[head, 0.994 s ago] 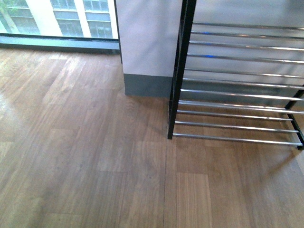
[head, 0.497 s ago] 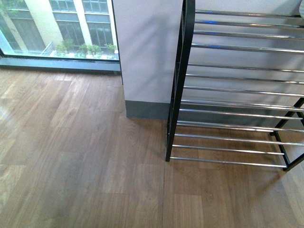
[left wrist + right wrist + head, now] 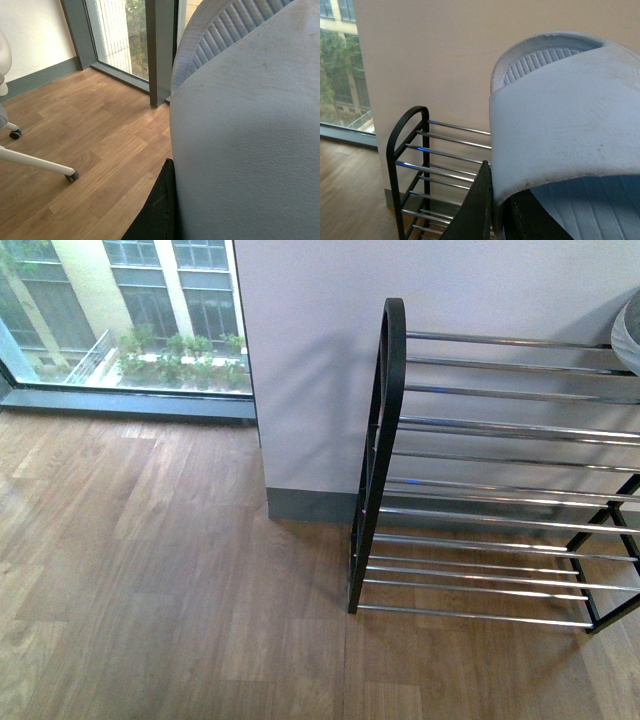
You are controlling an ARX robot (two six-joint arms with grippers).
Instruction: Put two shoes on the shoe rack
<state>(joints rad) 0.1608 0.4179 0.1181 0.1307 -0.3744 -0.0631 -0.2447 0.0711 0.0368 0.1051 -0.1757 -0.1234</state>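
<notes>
The shoe rack [image 3: 385, 440] stands against the wall at the right of the front view, with a black frame, a rounded side piece and chrome bars; its shelves show no shoes. My left gripper [image 3: 172, 172] is shut on a pale blue slide [image 3: 245, 140] that fills most of the left wrist view, with one black finger [image 3: 159, 210] showing beside it. My right gripper [image 3: 496, 192] is shut on the strap of the other pale blue slide [image 3: 565, 120], held above and beside the shoe rack [image 3: 410, 165]. A pale curved edge of this slide [image 3: 630, 335] shows at the front view's right border.
Wood floor [image 3: 170, 580] spreads left of the rack. A window [image 3: 120, 310] and a white wall corner [image 3: 300, 390] stand behind. A white chair base with casters [image 3: 35, 160] rests on the floor in the left wrist view.
The front view has swung upward: the rack sits lower in the picture, its rounded top is now in view, and the slide's edge has come in at the right border.
</notes>
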